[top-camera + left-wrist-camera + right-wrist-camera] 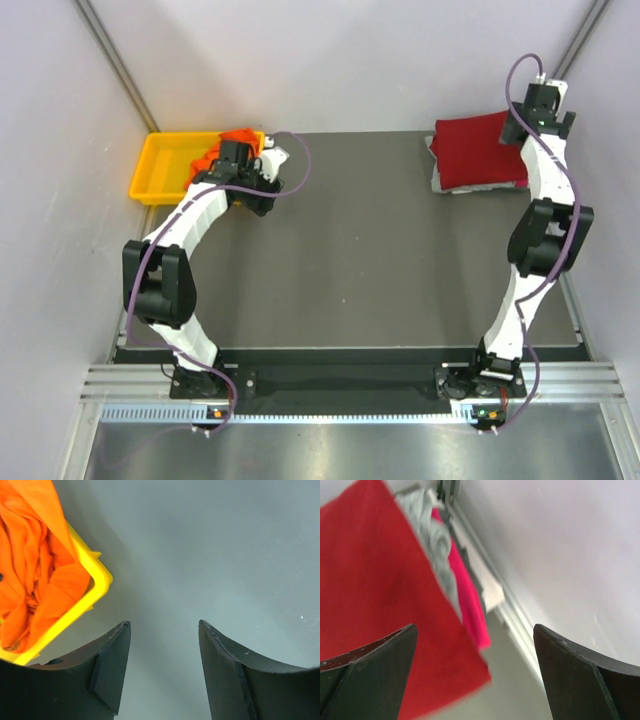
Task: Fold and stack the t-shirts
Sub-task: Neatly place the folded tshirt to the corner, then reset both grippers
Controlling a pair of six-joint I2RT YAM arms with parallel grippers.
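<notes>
Presently, by item. One: the dark red t-shirt (478, 150), folded flat, lay uppermost on a small pile at the far right corner of the surface (360, 250). Two: the light grey t-shirt (437, 550), in the same pile beneath the red one, showed a rumpled edge past the red one's side. Three: the pink t-shirt (470, 605), also under the red, showed as a narrow strip just beside the grey; which of these two lay lower I could not tell. Four: the bright orange t-shirt (30, 570), unfolded and bunched, was heaped in the end of the yellow tray (101, 580) nearer the middle of the surface, the tray itself standing at the far left corner. Five: my left claw (164, 627) was spread, with nothing between its fingers, and hung over bare surface just beside the tray's corner, apart from the orange cloth. Six: my right claw (475, 630) was spread wide and empty at the pile's outer edge, one finger over the red cloth and the other toward the pale wall (570, 555). The wrist view was blurred, so I could not tell whether that finger touched the shirt.
</notes>
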